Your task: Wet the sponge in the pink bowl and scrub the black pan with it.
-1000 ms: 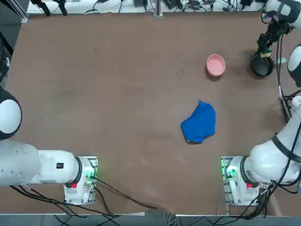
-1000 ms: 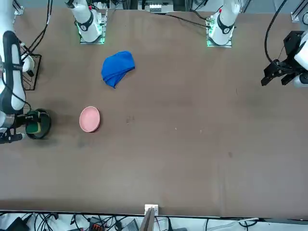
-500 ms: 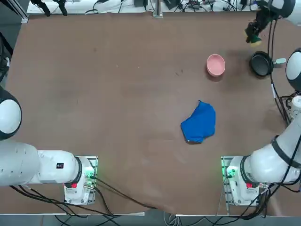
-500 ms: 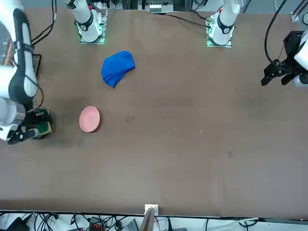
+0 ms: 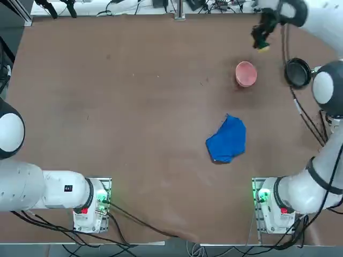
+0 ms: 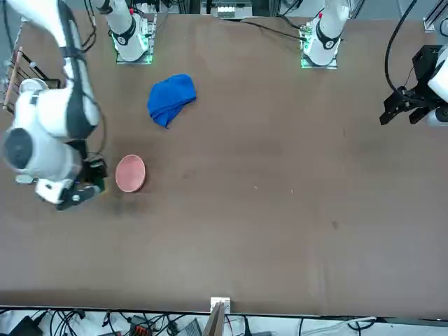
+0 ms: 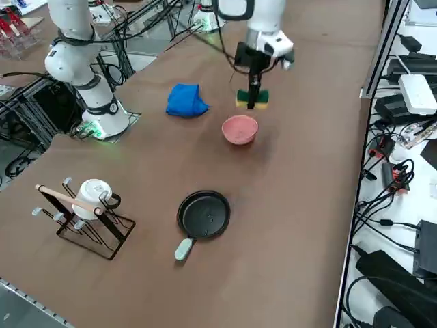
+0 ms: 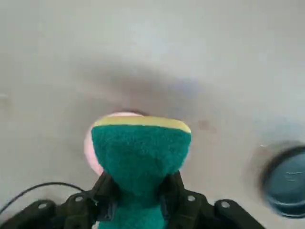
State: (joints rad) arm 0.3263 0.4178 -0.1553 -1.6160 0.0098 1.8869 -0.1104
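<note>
My pincer (image 7: pixel 252 102), holding the sponge (image 8: pixel 139 150), has moved from the pan (image 7: pixel 204 214) toward the bowl (image 7: pixel 240 129).

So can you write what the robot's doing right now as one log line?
right gripper: shut on sponge, in the air | pink bowl: just below | black pan: on table, untouched

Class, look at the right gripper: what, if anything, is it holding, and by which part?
The right gripper holds the sponge, pinched around its middle by its two narrow sides, green face toward the wrist camera, in the air near the pink bowl.
</note>
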